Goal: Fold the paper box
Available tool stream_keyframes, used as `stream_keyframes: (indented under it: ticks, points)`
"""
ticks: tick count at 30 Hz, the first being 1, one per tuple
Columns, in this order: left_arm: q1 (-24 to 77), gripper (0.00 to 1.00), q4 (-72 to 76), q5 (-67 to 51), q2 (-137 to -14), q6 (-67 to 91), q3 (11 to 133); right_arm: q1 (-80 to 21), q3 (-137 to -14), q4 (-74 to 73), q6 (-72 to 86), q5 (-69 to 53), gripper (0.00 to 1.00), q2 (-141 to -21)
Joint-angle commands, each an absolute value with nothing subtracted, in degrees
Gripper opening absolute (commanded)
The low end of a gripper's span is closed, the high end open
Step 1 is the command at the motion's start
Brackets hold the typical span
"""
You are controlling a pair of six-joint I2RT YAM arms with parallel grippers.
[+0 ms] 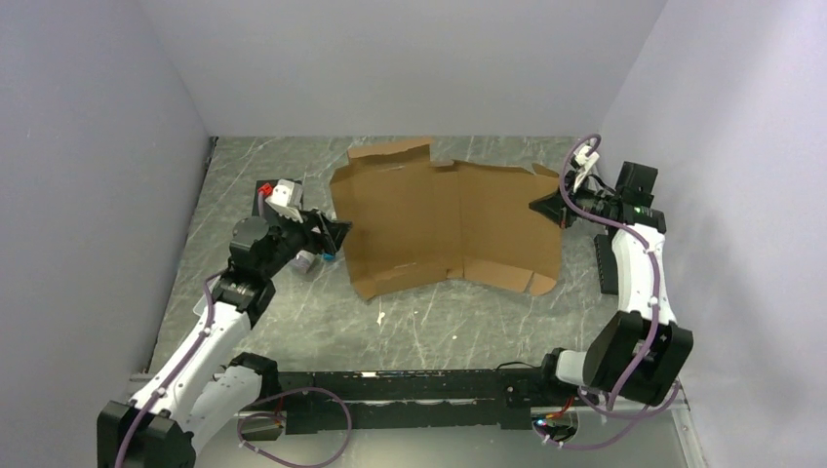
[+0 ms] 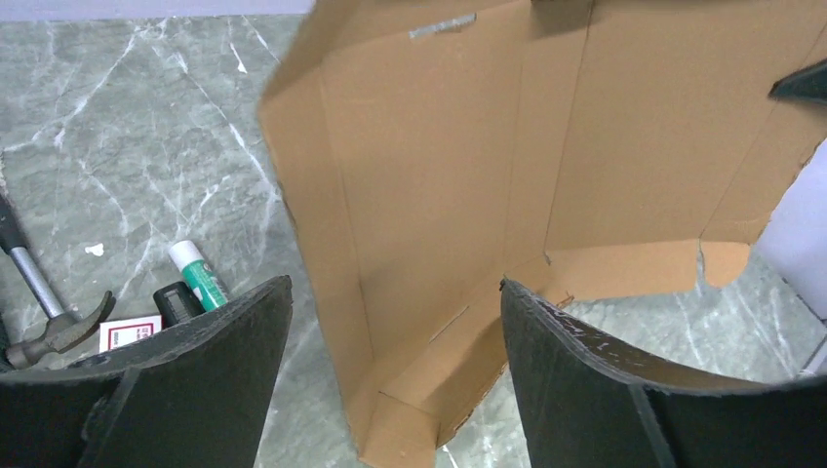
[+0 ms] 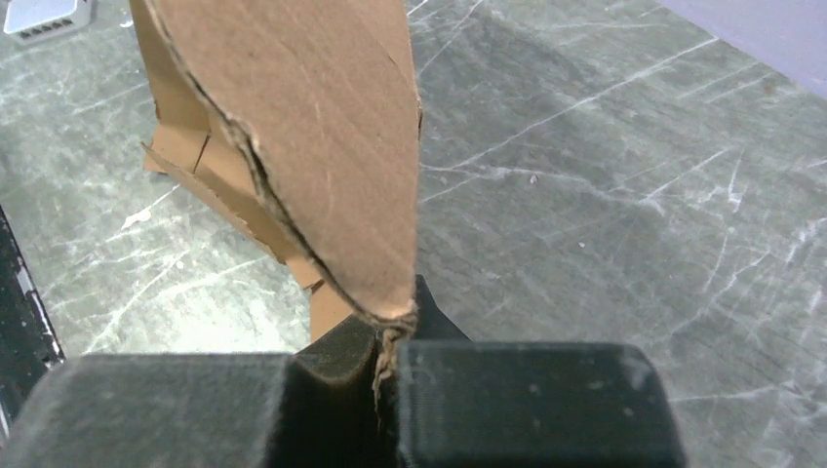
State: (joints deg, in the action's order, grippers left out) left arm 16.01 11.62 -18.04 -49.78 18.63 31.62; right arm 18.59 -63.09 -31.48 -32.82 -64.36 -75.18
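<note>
Your box (image 1: pixel 444 219) sits in the middle of the table (image 1: pixel 439 322), opened out into a wide sheet. Its long axis runs left to right between the two arms, and the far flaps point toward the back wall. It does not lie flat: the panels stand tilted, bent along a crease near the middle.

Your right gripper (image 1: pixel 548 208) has its fingers (image 3: pixel 527 400) pressed together on the panel at the box's right end, with the cardboard edge caught between them.

Your left gripper (image 1: pixel 336 234) is at the box's left edge with its fingers (image 2: pixel 210 380) spread wide. The left side panel stands just ahead of the gap, ungripped; you cannot tell whether it touches.

A hammer (image 2: pixel 39 312) and a green and white tube (image 2: pixel 198 273) lie beside that gripper.
</note>
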Motion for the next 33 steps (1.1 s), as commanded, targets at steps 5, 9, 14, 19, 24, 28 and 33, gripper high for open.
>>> stream_keyframes:
  ticks: [5, 9, 14, 19, 24, 28, 33]
  points:
    - [16.26, 0.9, 0.39, -18.09, -44.77, 18.73, 39.79, 18.94, -59.53, -34.78, -37.79, -61.27, 0.0, -65.34]
    - [16.26, 0.95, -5.28, -19.6, -44.93, 16.98, 43.81, 18.97, -58.39, -33.54, -36.46, -61.77, 0.0, -63.5]
    - [16.26, 0.99, -11.85, -22.51, -47.09, 14.87, 50.0, 19.0, -58.1, -33.84, -36.13, -63.14, 0.0, -63.73]
    - [16.26, 0.99, -17.44, -23.95, -49.92, 12.36, 55.08, 18.98, -58.45, -34.97, -36.83, -63.3, 0.0, -63.93]
    - [16.26, 1.0, -19.47, -25.67, -51.68, 10.99, 59.21, 18.96, -58.27, -35.14, -37.08, -63.67, 0.0, -64.0]
    - [16.17, 0.99, -19.67, -28.73, -54.0, 9.73, 63.03, 19.01, -58.36, -35.5, -37.26, -63.93, 0.0, -64.35]
    - [16.17, 0.99, -24.07, -32.54, -60.91, 5.91, 70.53, 18.94, -58.19, -35.39, -36.9, -64.24, 0.0, -64.02]
